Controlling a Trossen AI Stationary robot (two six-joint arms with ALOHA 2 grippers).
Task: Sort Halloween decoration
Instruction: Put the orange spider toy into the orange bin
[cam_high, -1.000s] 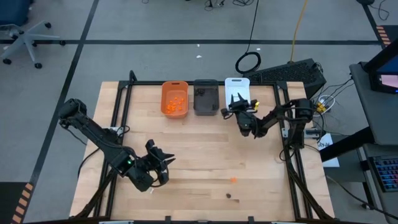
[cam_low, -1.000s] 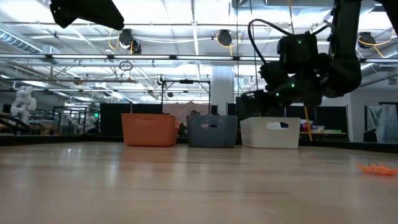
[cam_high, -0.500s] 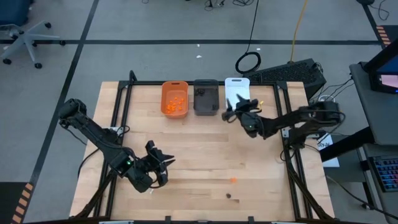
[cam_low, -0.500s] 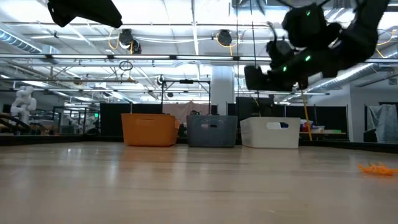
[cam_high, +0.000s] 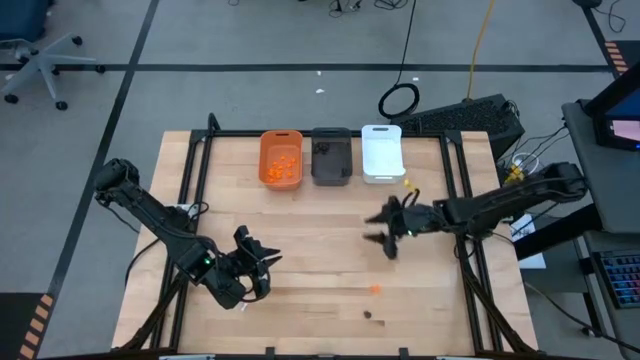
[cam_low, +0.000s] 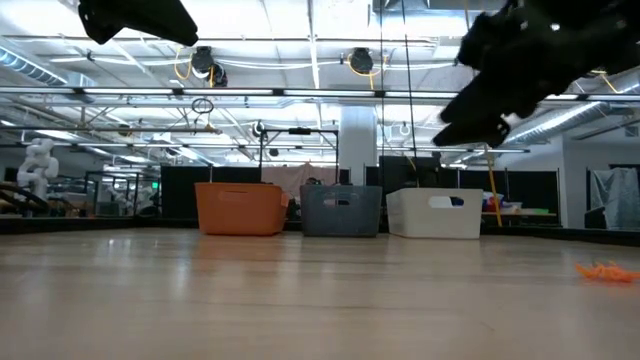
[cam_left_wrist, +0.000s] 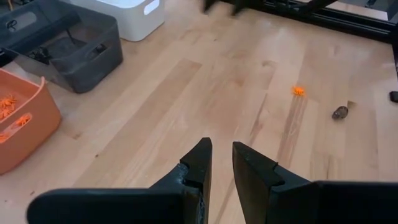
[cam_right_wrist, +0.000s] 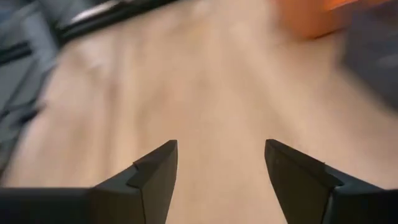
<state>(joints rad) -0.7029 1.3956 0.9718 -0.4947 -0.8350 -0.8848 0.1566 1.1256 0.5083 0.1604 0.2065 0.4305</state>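
**Right arm clear of the white bin, two pieces left on the table**

On my left, the left gripper (cam_high: 262, 258) waits high over the front-left of the table (cam_high: 300, 240), its fingers (cam_left_wrist: 198, 163) narrow with only a slim gap and nothing between them. It has not moved over the last second.

Along the far edge sit the orange bin (cam_high: 281, 158), the grey bin (cam_high: 331, 156) and the white bin (cam_high: 382, 153).

Further right, my right gripper (cam_high: 388, 229) was at the white bin a second ago; now it has swung back toward mid-table, fingers (cam_right_wrist: 157, 171) spread wide and empty. I judge that drop is done.

Still loose are an orange piece (cam_high: 375, 290) and a dark lump (cam_high: 367, 315), near the front edge, just ahead of the right gripper. I'd take the orange piece next.
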